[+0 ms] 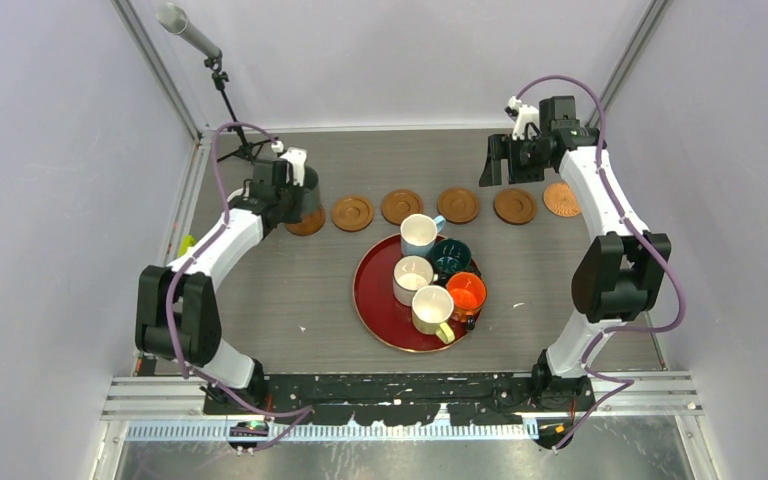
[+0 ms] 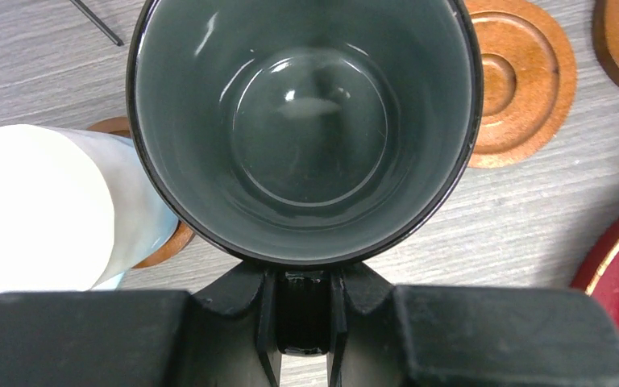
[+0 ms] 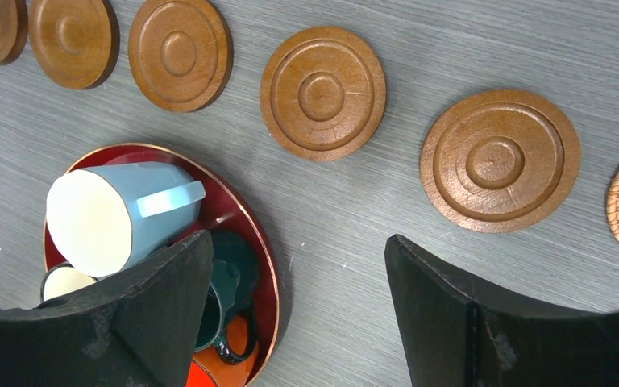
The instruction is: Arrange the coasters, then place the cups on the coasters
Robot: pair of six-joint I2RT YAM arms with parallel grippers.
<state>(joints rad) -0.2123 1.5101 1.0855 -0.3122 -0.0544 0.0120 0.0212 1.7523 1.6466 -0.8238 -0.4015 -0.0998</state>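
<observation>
"Where's the dark grey-green cup [image 2: 306, 129]?"

"The left end effector [image 2: 305, 282] is clamped on its handle, at the far-left end of the row of coasters [image 1: 401, 206]. I can't tell if it's touching down."

"And the other arm?"

"The right end effector [image 3: 298, 242] gapes wide and empty above the desk [image 1: 290, 290], by the right-hand coasters. Five cups [image 1: 412, 278] sit in the red tray [image 1: 375, 310]."

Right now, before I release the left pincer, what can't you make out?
Beneath the dark mug: mug blocks left wrist view, left arm blocks top view; seated or hovering unclear.
White cup: cut by left wrist view's edge; behind the arm in top view.
Cups on the tray: right wrist view, a finger of the right pincer covers most.
</observation>
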